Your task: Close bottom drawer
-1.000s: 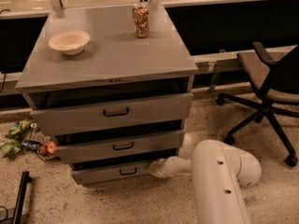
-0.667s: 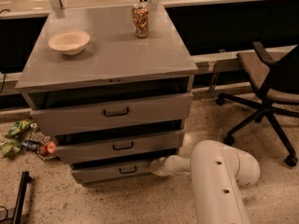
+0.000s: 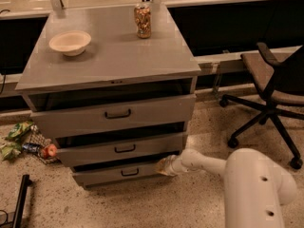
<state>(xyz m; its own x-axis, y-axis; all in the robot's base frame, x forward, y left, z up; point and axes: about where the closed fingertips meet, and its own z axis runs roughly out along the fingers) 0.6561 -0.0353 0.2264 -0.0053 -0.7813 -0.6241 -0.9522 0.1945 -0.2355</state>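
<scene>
A grey metal cabinet [image 3: 114, 63] with three drawers stands on a speckled floor [image 3: 142, 208]. The bottom drawer [image 3: 114, 174] is the lowest and narrowest front, with a small black handle [image 3: 129, 172] at its centre. It stands out a little from the cabinet body, with a dark gap showing above its front panel. The middle drawer [image 3: 95, 152] and the top drawer [image 3: 85, 118] also stick out, each with a dark slot above it.

The gripper [image 3: 166, 166] sits at the right end of the bottom drawer's front, up against the panel or just beside it. Whether it is spread or closed does not show, as it reads only as a pale, yellowish tip. Behind it the white arm [image 3: 209, 163] runs right to a large rounded white segment [image 3: 254, 189] in the lower right corner.

On the cabinet top a shallow cream bowl [image 3: 70, 42] rests near the left side, and a patterned can [image 3: 142, 20] stands upright near the back, well apart from the bowl.

To the right is a dark office chair [image 3: 273, 77] on wheels. On the floor to the left lie some green wrappers [image 3: 16, 132] and a small red object [image 3: 49, 150], close to the cabinet's lower left corner.
</scene>
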